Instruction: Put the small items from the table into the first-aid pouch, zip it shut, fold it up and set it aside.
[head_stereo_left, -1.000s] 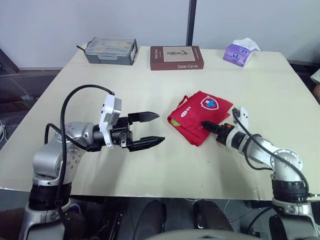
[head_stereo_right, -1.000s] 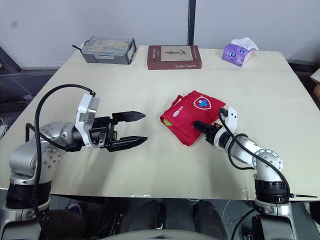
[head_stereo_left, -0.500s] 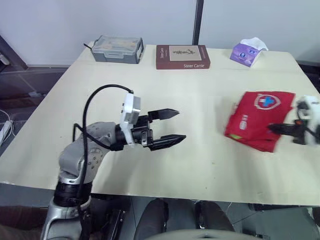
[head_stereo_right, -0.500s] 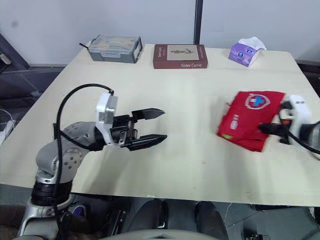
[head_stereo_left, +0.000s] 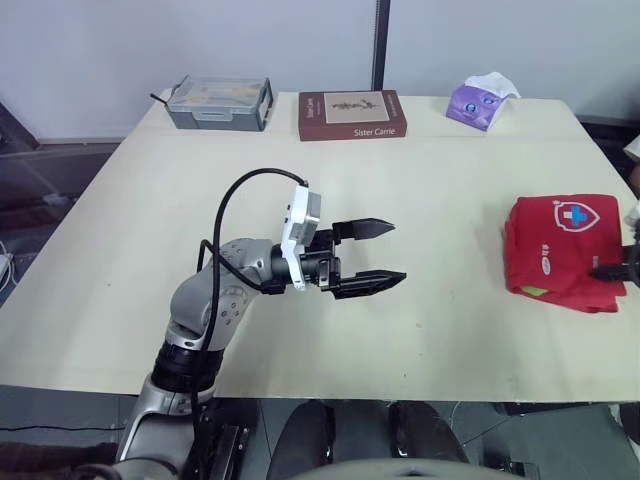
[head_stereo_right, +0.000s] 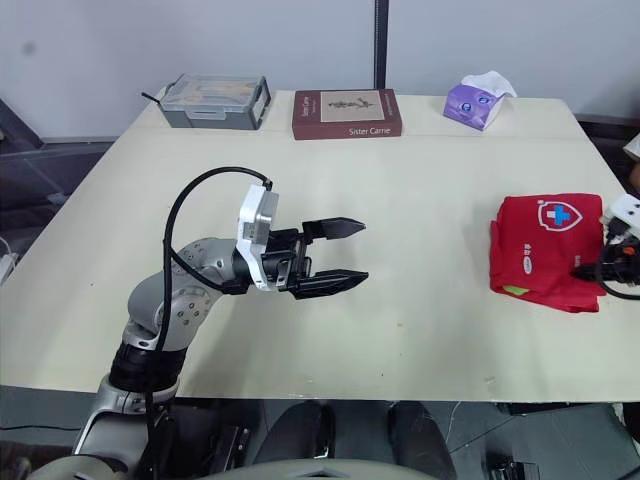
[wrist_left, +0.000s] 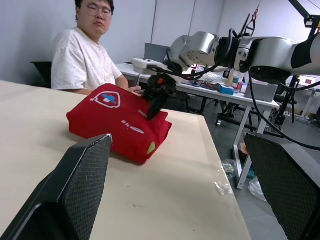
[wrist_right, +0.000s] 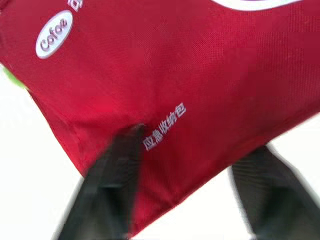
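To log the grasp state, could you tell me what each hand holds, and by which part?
The left hand is open and holds nothing. The right hand meets the red pouch at its right edge; a grip cannot be confirmed.

- The table (head_stereo_left: 450, 190) is bare from the left hand (head_stereo_left: 398, 252), which hovers mid-table with fingers spread, across to the red pouch (head_stereo_left: 560, 245) near the right edge.
- The right hand (head_stereo_right: 592, 270) crowds the pouch's outer side.
- A grey box (head_stereo_left: 220, 102), a book (head_stereo_left: 352, 114) and a tissue pack (head_stereo_left: 480, 102) line the far edge.
- A person (wrist_left: 90, 55) sits close behind the pouch.
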